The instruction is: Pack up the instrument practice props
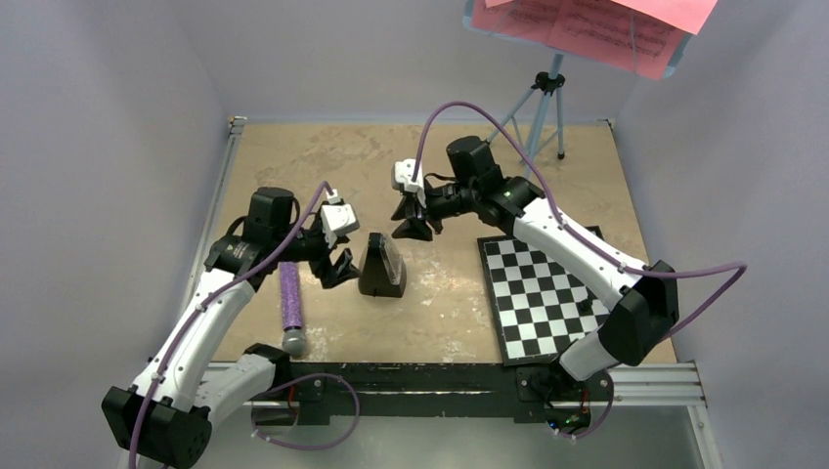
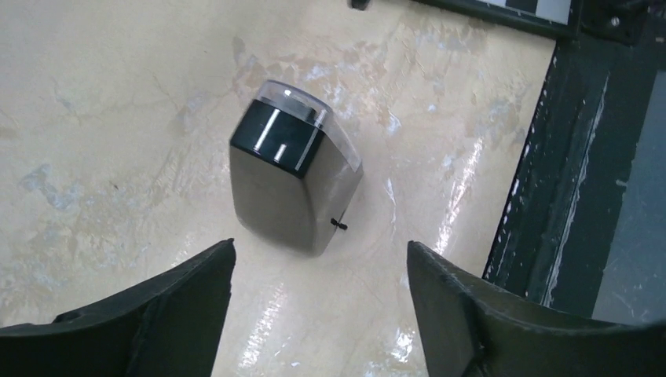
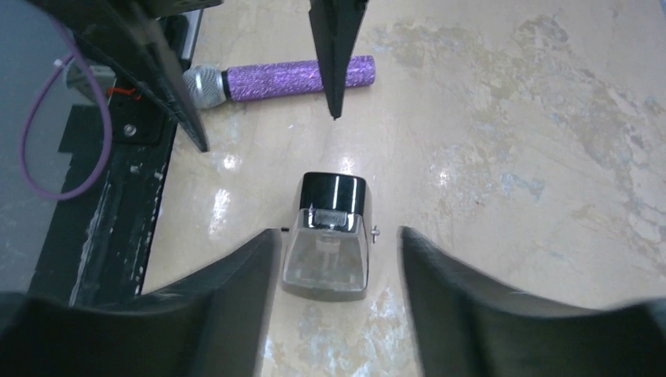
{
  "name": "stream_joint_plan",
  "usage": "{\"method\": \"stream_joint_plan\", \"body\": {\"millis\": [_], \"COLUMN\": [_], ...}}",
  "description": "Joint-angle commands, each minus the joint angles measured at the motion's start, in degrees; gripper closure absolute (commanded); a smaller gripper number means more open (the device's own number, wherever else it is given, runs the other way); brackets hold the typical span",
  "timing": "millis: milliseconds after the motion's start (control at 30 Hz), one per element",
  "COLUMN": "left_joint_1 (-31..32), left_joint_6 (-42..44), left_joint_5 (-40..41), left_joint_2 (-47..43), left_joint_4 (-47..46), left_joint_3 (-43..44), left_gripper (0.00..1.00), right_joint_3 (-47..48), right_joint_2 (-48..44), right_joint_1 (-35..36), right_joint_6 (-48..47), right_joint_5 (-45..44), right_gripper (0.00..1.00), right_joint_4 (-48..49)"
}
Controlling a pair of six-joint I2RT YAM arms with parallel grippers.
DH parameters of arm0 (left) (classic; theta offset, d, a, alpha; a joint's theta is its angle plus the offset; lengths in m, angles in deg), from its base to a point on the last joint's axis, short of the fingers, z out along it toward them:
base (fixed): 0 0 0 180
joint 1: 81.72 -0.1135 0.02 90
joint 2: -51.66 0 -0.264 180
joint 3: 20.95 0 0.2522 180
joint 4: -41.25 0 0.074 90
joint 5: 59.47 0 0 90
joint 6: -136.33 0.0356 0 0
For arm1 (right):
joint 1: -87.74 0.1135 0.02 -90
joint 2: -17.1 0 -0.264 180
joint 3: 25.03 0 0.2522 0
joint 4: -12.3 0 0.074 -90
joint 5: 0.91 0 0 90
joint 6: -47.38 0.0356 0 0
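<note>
One metronome (image 1: pixel 382 266), pink pgs (image 1: pixel 587 29), print illegible

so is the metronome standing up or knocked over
Standing up. The metronome sits on its wide base on the table, narrow top pointing up; both wrist views look down on its top.

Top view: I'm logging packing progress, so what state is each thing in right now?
Metronome: upright on the table, clear cover on, not gripped.
Music stand: standing on its tripod, unfolded.
Pink pages: resting on the stand.
Microphone: lying flat on the table.
Checkered board: lying flat.
Left gripper: open, beside the metronome.
Right gripper: open, near the metronome.
</note>
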Motion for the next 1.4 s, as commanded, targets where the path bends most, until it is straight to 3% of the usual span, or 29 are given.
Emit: {"method": "stream_joint_plan", "body": {"millis": [0, 33, 67, 100, 267, 500, 733, 867, 967, 1000, 1033, 1100, 1133, 1200, 1367], "left_joint_1": [-0.44, -0.43, -0.43, -0.42, -3.52, -3.53, -3.50, -3.55, -4.72, -5.52, -6.54, -7.72, -8.31, -9.12, -9.48], "left_joint_6": [-15.12, -15.89, -16.01, -16.32, -22.33, -27.18, -33.20, -31.95, -27.74, -26.26, -24.66, -21.31, -20.12, -18.93, -21.16], "left_joint_5": [0.10, -0.88, -1.48, -1.52, -1.41, -1.93, -5.53, -4.24, 0.32, 1.98, 3.63, 6.45, 7.48, 9.50, 12.34], "left_joint_2": [0.73, 2.05, 3.09, 3.88, 5.50, 7.97, 10.87, 10.15, 8.45, 7.47, 6.68, 4.94, 3.69, 1.24, -4.11], "left_joint_4": [-11.29, -11.26, -10.76, -10.88, -15.73, -23.51, -28.95, -26.43, -18.30, -15.01, -12.16, -6.81, -4.81, -2.06, 0.14], "left_joint_3": [0.45, 1.24, 1.91, 1.83, -1.94, -5.17, -4.39, -2.97, 0.85, 2.07, 2.96, 4.01, 4.05, 3.50, 1.18], "left_gripper": [0.31, 0.53, 0.79, 0.99, 1.00, 1.00, 1.00, 1.00, 1.00, 1.00, 0.92, 0.62, 0.52, 0.38, 0.28], "right_joint_3": [7.23, 7.53, 7.56, 7.23, 5.81, 11.18, 15.46, 10.52, 8.40, 8.77, 9.77, 11.20, 12.23, 14.98, 17.57], "right_joint_2": [1.06, 1.46, 1.84, 2.22, 4.23, 10.91, 13.75, 10.44, 6.83, 6.09, 5.61, 4.50, 4.24, 4.36, 7.25], "right_joint_1": [-0.29, -0.33, -0.23, 0.01, 1.65, 2.12, 4.77, 4.66, 3.44, 2.79, 2.04, 1.31, 1.21, 1.18, 1.87], "right_joint_6": [-9.97, -10.22, -10.22, -10.33, -7.64, 1.51, 4.22, 3.61, 2.46, 2.56, 3.06, 4.20, 3.62, 0.45, 5.80], "right_joint_5": [0.95, -0.47, -1.62, -2.82, -8.72, -10.10, -8.08, -8.97, -10.19, -10.32, -11.02, -13.94, -13.93, -12.10, -8.67], "right_gripper": [0.80, 0.97, 1.00, 1.00, 1.00, 1.00, 1.00, 1.00, 1.00, 0.88, 0.65, 0.23, 0.08, 0.01, 0.01], "right_joint_4": [-21.50, -22.76, -23.40, -23.65, -20.80, -15.45, -15.50, -16.26, -18.13, -19.06, -19.95, -20.18, -20.37, -22.08, -15.34]}}
